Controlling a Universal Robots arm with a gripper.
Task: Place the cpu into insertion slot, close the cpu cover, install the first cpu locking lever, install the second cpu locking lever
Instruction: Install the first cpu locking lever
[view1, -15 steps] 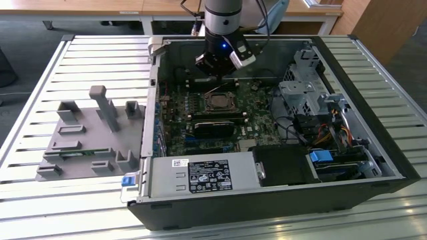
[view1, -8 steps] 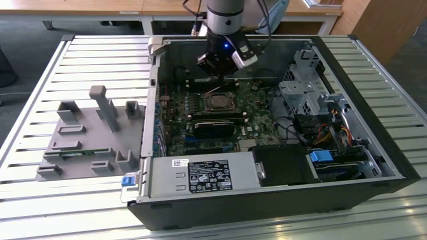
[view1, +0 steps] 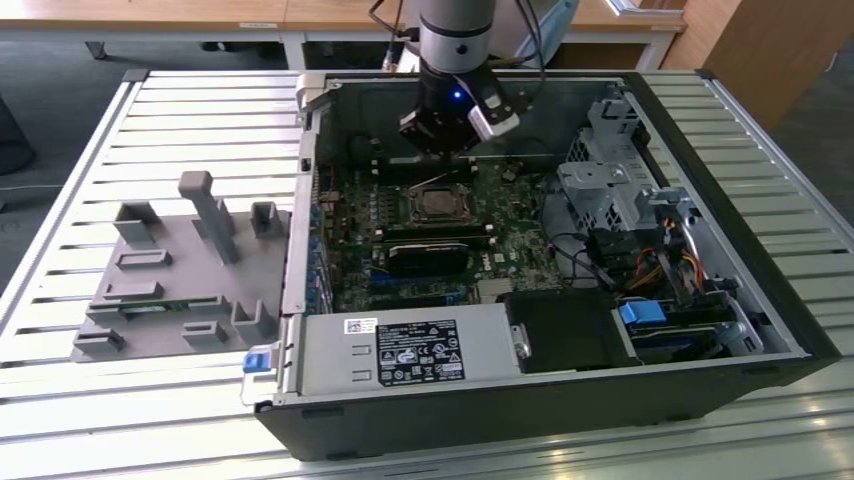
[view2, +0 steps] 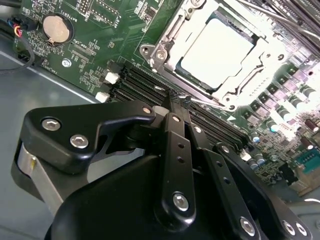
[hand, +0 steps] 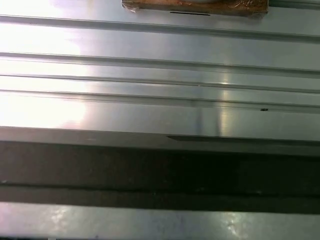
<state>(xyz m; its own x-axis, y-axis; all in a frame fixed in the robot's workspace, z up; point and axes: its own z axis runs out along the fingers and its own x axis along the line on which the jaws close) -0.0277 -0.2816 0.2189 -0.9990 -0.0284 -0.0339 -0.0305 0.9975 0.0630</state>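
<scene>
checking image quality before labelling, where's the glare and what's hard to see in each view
Second wrist view: strong glare washes out the cpu and the cpu cover around it; the gripper in the foreground is dark. First wrist view: bright reflections on a ribbed metal surface, with a dark band below. Exterior view: even light, the insertion slot small but clear.

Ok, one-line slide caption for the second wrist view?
Black tool near the pale silver cpu seated under its silvery metal cover.

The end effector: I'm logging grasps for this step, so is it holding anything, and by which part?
Nothing is held. The end effector is shut and empty, beside the cpu cover, which is down over the cpu.
</scene>
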